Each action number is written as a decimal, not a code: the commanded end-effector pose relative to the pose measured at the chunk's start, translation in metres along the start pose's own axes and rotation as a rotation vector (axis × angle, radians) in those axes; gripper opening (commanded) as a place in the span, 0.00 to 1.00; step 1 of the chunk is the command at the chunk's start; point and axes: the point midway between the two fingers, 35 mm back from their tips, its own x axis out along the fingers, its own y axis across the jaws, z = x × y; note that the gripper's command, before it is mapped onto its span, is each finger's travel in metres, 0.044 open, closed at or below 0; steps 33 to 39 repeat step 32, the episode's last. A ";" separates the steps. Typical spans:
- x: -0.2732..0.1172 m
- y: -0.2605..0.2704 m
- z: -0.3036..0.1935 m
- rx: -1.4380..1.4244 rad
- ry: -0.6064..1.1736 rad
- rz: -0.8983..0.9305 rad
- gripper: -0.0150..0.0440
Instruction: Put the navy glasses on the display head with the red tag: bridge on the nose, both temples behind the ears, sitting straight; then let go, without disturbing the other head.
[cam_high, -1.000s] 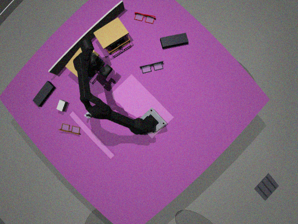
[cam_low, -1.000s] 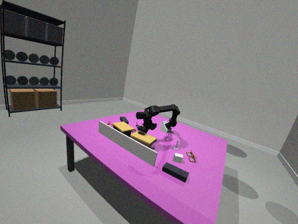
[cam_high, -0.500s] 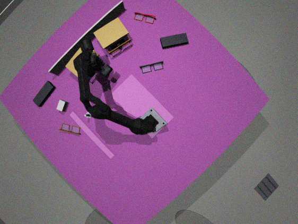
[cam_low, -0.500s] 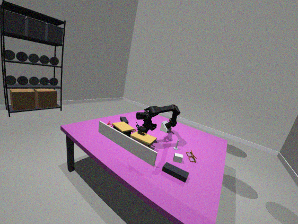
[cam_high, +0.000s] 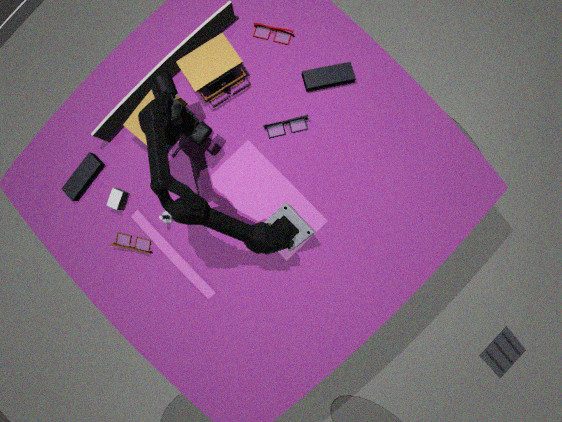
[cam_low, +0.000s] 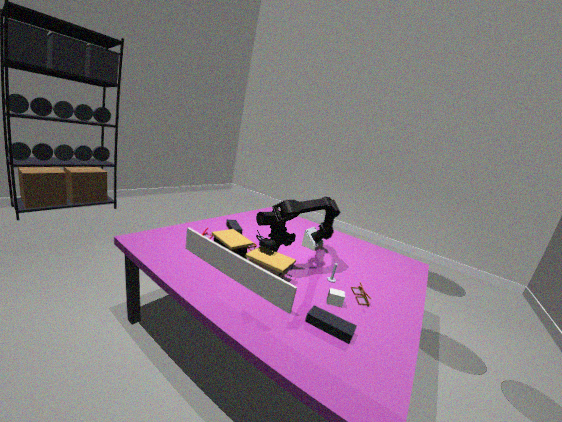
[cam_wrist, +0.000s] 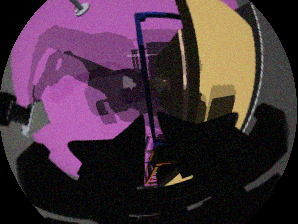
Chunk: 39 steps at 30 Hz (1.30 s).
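Beside the long upright board, top view: two yellow-topped blocks, taken to be the display heads, stand on its table side. The arm reaches over the nearer block; the gripper is largely masked by its own links. The farther block has an orange-brown frame at its front, away from the board. Farther out from the board lie dark glasses and a black block; red glasses lie off its far end.

Exterior view: the gripper is low over the nearer block, on the side away from the board. Past the board's near end are a second black block, a small white block, a white post and brown glasses. None appears to obstruct a retreat.

Wrist view: the navy glasses run alongside the nearer block, one bar leading down toward the fingers. The fingers stand slightly apart, with no firm grip apparent. Placement is judged near completion, at release. Bridge seating, both temples and straightness cannot be confirmed; no red tag is visible. Remaining: open wider and withdraw. Risks: snagging the frame, or brushing the neighbouring head.
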 end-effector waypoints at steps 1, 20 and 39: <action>0.000 0.000 0.000 0.000 0.000 0.000 0.44; -0.035 0.018 0.000 0.006 0.002 0.007 0.44; -0.048 0.057 0.000 0.008 0.002 0.009 0.44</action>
